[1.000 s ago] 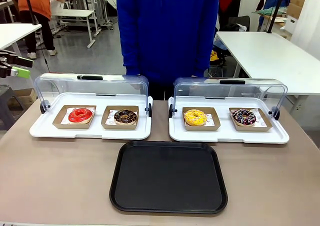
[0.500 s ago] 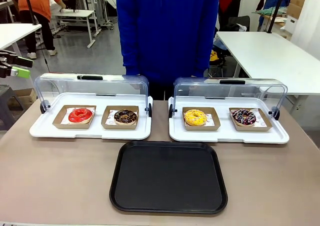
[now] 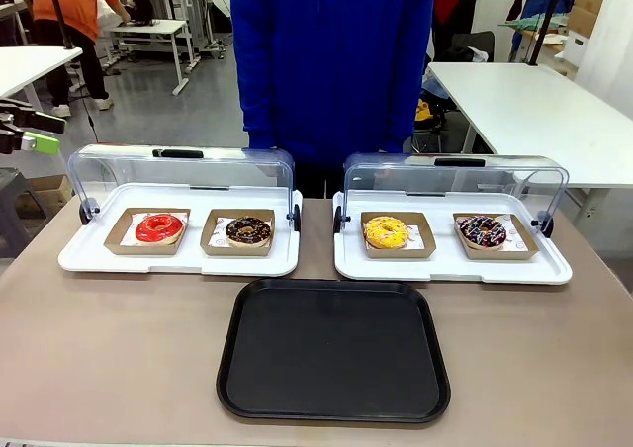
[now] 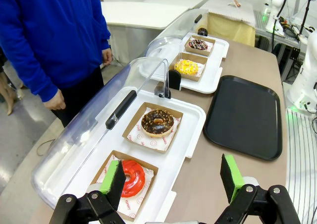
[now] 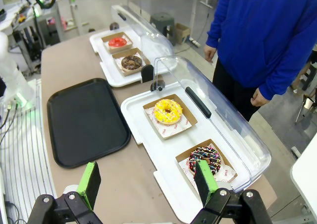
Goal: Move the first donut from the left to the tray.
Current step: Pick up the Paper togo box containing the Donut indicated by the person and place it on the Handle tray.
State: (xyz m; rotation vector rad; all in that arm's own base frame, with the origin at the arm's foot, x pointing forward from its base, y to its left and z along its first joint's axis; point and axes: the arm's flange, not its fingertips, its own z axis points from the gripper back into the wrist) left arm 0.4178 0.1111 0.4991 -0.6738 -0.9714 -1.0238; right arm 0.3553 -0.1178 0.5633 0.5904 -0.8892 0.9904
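Four donuts are noted on the table (image 3: 119,348), two per white display tray, along its far edge. The red donut (image 3: 160,227) sits in a cardboard tray (image 3: 117,241) at the left end of the left display tray (image 3: 89,259), nearest the table's left edge, with the chocolate donut (image 3: 248,230) just beside it. The yellow donut (image 3: 386,231) and sprinkled donut (image 3: 483,231) are held in the right display tray (image 3: 554,269). Both clear lids (image 3: 183,170) are raised. The black tray (image 3: 334,350) lies centred at the near edge, apart from both display trays.

The left gripper (image 3: 42,134) is held off the table's left edge, above table height; its jaws are spread wide and nothing is gripped. In its wrist view the red donut is seen close to one pad (image 4: 113,179). The right gripper (image 5: 147,184) is likewise wide apart and holds nothing.

A person (image 3: 331,61) in blue stands at the far edge.
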